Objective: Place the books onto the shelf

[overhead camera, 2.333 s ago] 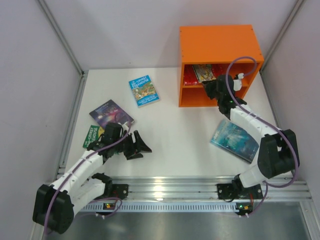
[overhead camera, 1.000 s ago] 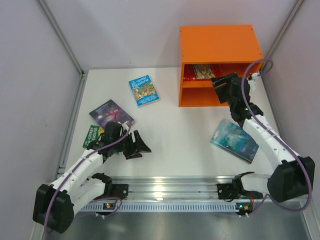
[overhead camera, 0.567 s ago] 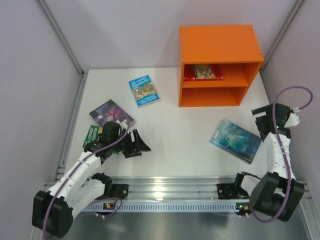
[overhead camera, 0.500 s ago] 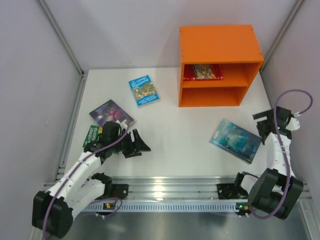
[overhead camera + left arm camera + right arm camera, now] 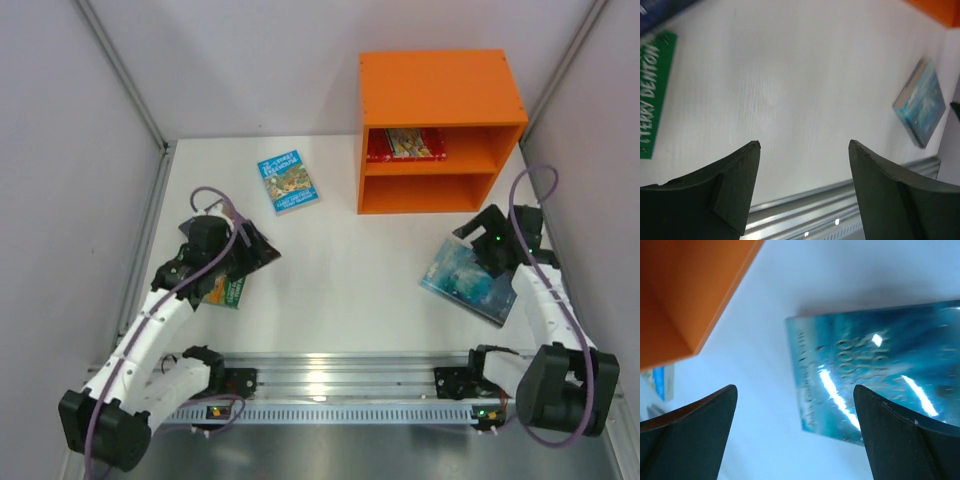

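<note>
Our right claw (image 5: 795,390) is spread wide, nothing in it, hanging right over the teal-blue book (image 5: 880,365) lying flat on the table (image 5: 340,260) near the shelf (image 5: 440,85). We reckon pickup is next: drop, straddle an edge, pinch.

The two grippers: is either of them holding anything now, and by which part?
Nothing is held. The right gripper is open above the teal-blue book; the left gripper is open over the table.
</note>
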Robot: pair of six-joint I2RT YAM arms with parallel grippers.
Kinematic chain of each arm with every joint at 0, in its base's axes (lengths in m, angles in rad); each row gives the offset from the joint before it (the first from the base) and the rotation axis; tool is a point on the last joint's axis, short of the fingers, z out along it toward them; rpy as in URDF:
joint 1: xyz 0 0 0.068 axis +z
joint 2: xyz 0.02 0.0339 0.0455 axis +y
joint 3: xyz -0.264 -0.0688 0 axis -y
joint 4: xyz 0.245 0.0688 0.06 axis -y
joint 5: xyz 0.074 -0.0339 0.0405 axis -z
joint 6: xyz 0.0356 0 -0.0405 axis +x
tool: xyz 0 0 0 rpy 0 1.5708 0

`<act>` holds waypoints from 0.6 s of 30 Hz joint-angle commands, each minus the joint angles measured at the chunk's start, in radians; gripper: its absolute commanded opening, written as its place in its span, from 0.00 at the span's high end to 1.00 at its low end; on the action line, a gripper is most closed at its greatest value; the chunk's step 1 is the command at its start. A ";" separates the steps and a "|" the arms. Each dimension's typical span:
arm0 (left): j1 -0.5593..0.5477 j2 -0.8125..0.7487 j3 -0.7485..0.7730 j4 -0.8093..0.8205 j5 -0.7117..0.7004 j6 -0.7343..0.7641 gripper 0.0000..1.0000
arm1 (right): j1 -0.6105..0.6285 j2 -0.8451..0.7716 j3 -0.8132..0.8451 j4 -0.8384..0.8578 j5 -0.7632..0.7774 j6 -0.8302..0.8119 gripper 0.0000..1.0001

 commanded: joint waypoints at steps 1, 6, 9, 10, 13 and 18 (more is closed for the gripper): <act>0.056 0.027 0.138 -0.008 -0.275 -0.019 0.23 | 0.150 -0.087 0.011 0.084 -0.079 0.046 0.01; 0.352 0.064 0.149 0.076 -0.089 -0.022 0.23 | 0.294 -0.186 -0.056 0.170 -0.130 0.109 0.01; 0.541 0.099 0.103 0.128 0.072 -0.046 0.24 | 0.394 -0.248 -0.112 0.253 -0.143 0.157 0.01; 0.578 0.124 0.092 0.135 0.089 -0.047 0.24 | 0.434 -0.258 -0.119 0.265 -0.148 0.172 0.01; 0.671 0.157 0.045 0.170 0.143 -0.053 0.26 | 0.486 -0.274 -0.136 0.284 -0.150 0.151 0.01; 0.662 0.064 -0.061 0.259 0.264 -0.068 0.25 | 0.433 -0.334 -0.103 0.051 0.100 0.077 0.01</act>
